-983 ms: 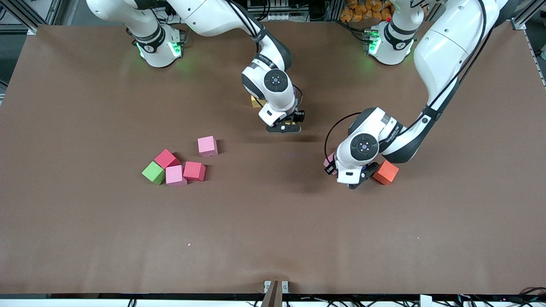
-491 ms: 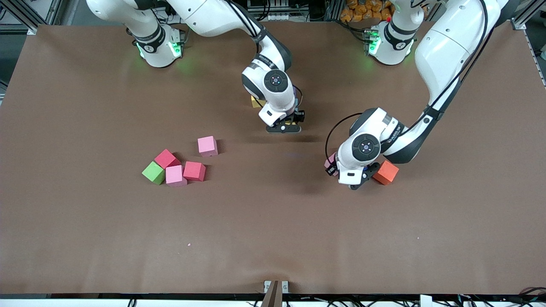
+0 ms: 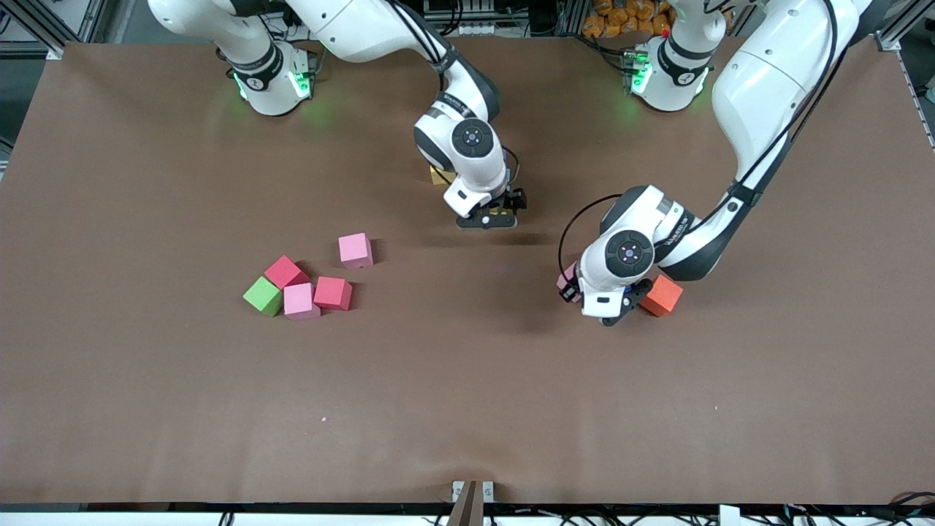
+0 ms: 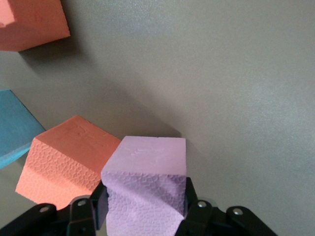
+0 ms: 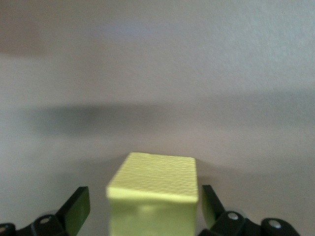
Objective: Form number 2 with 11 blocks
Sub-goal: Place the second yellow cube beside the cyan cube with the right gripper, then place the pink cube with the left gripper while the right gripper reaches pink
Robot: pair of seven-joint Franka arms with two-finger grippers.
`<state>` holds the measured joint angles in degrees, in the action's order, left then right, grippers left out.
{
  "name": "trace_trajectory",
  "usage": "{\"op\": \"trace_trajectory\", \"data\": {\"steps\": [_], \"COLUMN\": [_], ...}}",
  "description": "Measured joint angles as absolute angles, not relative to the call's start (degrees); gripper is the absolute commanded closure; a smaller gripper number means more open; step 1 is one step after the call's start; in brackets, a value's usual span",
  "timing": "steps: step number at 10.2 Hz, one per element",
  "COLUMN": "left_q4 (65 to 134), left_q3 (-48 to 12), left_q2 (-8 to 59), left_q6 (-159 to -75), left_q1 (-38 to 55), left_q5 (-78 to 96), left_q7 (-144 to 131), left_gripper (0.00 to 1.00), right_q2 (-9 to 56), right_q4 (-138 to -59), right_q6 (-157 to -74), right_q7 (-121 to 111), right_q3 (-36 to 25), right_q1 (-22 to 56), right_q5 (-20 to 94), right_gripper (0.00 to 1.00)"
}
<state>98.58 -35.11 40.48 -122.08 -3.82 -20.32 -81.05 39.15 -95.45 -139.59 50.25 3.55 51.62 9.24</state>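
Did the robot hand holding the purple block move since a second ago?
Yes, a little. The left gripper, shut on the purple foam cube, has drifted toward the left arm's end of the table, covering more of the resting orange foam cube.

The right arm reaches from about eleven o'clock to mid-table, wrist bent down, its right gripper [image 5: 140,209] low over the surface, fingers [image 5: 76,206] spread apart. The left arm curves in from one o'clock, its left gripper [image 4: 142,211] clamped on a purple foam cube [image 4: 147,182].
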Motion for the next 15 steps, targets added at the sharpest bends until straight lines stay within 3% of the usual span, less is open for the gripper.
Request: {"op": "trace_trajectory", "data": {"steps": [5, 8, 11, 15], "left_q4": [97.1, 96.9, 96.9, 95.3], "left_q3": [-37.5, -41.1, -44.8, -45.6], "left_q2": [40.2, 40.1, 40.0, 39.9], "left_q6": [-122.1, -122.1, -121.9, -121.9], "left_q1": [-3.1, -2.5, -1.8, 5.0], "left_q5": [-18.9, -18.8, -18.7, -18.7], "left_q7": [-90.9, -99.1, -111.1, -129.0], "left_gripper": [0.39, 0.4, 0.42, 0.43], "right_q2": [28.5, 19.8, 16.7, 15.5], "right_q4": [-95.3, -101.4, -104.0, -106.2], "right_q6": [-129.4, -124.6, -117.4, -115.5], "right_q7": [43.7, 31.9, 16.5, -1.5], "right_q3": [-2.0, -4.1, -10.0, -10.7], "right_q1": [51.5, 44.5, 38.0, 27.7], "right_q5": [9.2, 9.2, 9.1, 6.3], "right_gripper": [0.0, 0.0, 0.0, 0.0]}}
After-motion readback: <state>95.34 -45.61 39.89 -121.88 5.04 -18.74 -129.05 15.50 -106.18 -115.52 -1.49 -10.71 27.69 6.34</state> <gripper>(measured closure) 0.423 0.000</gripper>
